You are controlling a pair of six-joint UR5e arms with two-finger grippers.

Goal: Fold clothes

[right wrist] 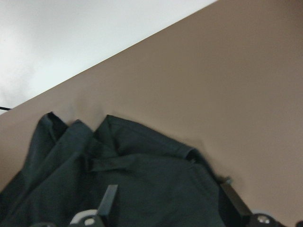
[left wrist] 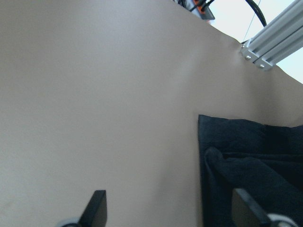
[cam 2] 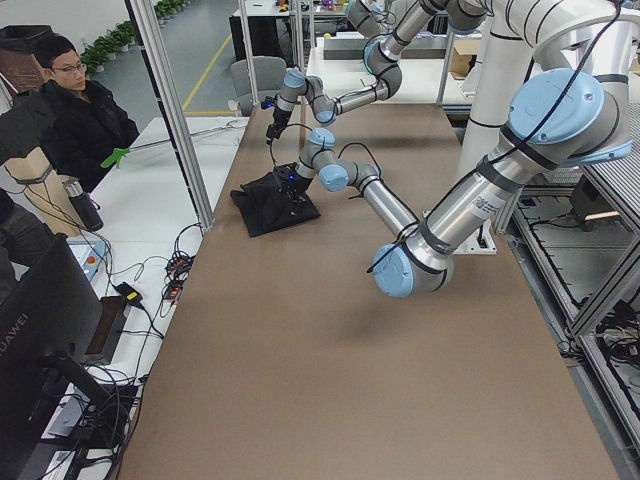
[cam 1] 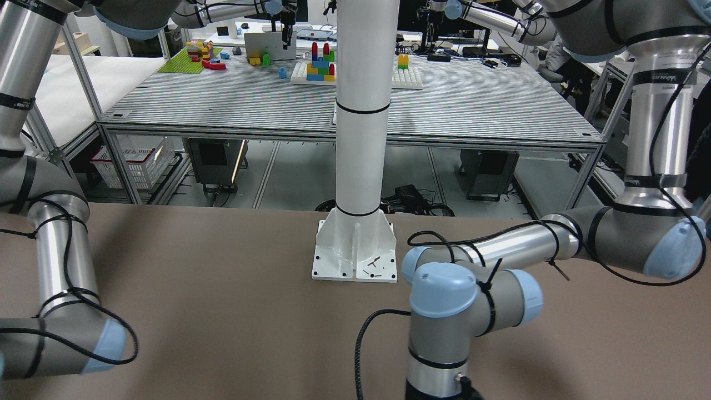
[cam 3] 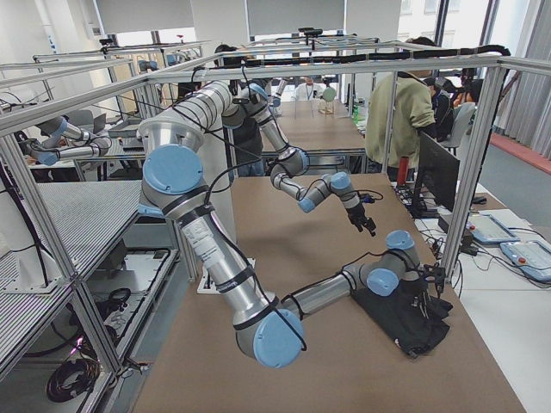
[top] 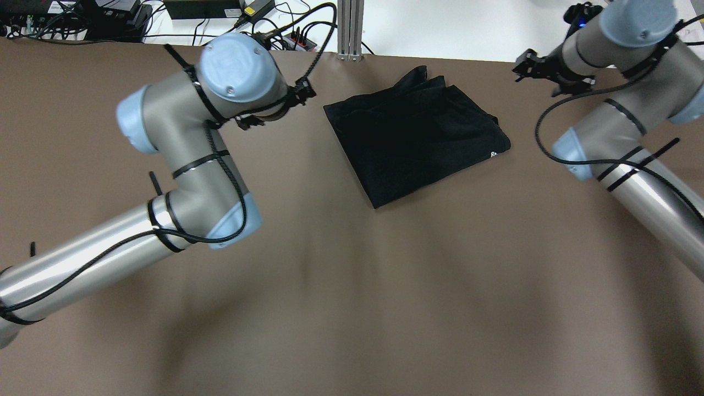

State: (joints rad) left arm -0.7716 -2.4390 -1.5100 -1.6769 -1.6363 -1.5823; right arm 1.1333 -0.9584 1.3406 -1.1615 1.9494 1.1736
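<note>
The black garment (top: 418,137) lies folded into a rough square on the brown table (top: 352,286), near its far edge. It also shows in the exterior left view (cam 2: 275,200) and the exterior right view (cam 3: 405,314). My left gripper (left wrist: 170,210) is open and empty, above bare table just left of the garment's (left wrist: 251,161) edge; overhead it (top: 300,93) sits left of the cloth. My right gripper (right wrist: 170,203) is open and empty, hovering over the garment's (right wrist: 142,179) rumpled far corner; overhead it (top: 531,63) is to the cloth's right.
A white pillar on a base plate (cam 1: 354,253) stands at the table's robot side. An aluminium post (top: 350,27) and cables (top: 264,22) sit beyond the far edge. An operator (cam 2: 75,110) sits past that edge; another person (cam 3: 411,112) stands near a monitor.
</note>
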